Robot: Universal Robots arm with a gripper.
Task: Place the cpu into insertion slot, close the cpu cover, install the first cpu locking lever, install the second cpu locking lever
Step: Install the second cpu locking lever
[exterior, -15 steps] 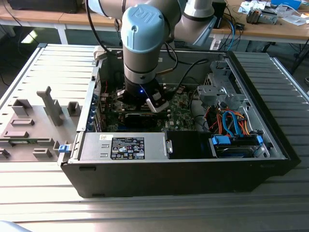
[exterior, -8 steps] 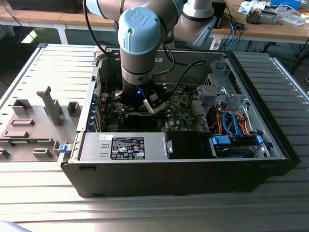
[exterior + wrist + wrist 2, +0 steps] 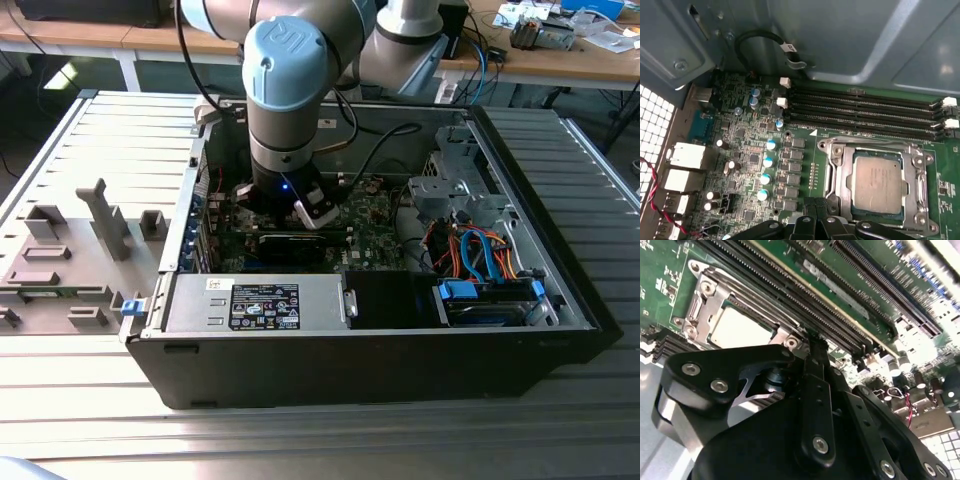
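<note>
The cpu (image 3: 877, 182) (image 3: 740, 331), a silvery square chip, lies flat in the insertion slot, hiding its contact field. The cpu cover (image 3: 839, 172) (image 3: 707, 295), a grey metal frame, lies down around the chip, which shows through its window. A thin metal lever (image 3: 867, 140) runs along the frame's side nearest the memory slots. My gripper (image 3: 815, 206) (image 3: 813, 342) is shut, its fingertips pressed together just off one edge of the socket frame, and I see nothing between them. In the exterior view the arm's wrist (image 3: 285, 150) reaches down into the open computer case (image 3: 380, 370).
Long black memory slots (image 3: 865, 107) (image 3: 805, 295) run beside the socket. Blue-topped capacitors (image 3: 769, 161) and rear ports (image 3: 687, 155) stand on the other side. A case wall (image 3: 850, 40) rises behind. A power supply (image 3: 260, 305), drive cables (image 3: 475, 255) and a grey fixture (image 3: 60, 255) show in the exterior view.
</note>
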